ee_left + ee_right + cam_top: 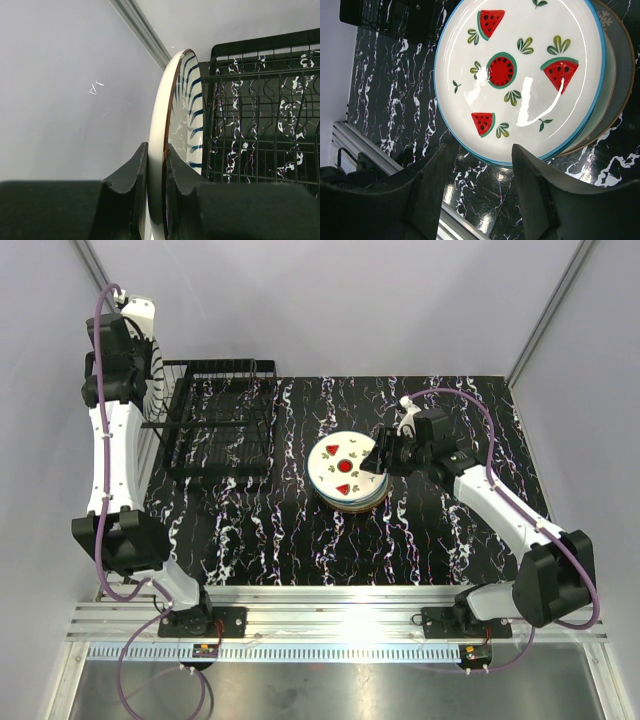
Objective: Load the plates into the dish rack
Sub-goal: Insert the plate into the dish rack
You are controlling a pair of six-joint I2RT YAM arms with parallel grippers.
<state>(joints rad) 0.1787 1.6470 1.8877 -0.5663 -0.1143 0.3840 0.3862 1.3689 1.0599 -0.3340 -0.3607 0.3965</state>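
Plates, top view: a stack of round dinner plates sits mid-table on the black white-veined marble-look tabletop. The top one is a white blue-rimmed plate with red watermelon slices. The rectangular black wire dish rack is at far left, well apart from the stack. The left gripper is raised at the rack's left side and holds a white plate with dark radial stripes on edge. The right gripper is at the stack's right edge.

Left wrist view: both fingers are pressed onto the rim of the striped plate, one on each face. The plate is upright, edge-on to the camera. The rack is just to its right and the grey wall to its left. I can't tell if the plate touches the rack wires.

Right wrist view: the right gripper is spread wide with nothing pinched. The watermelon plate has its rim in line with the gap. Contact: can't tell. Under it a pale green plate and a grey brown-rimmed plate peek out on one side.
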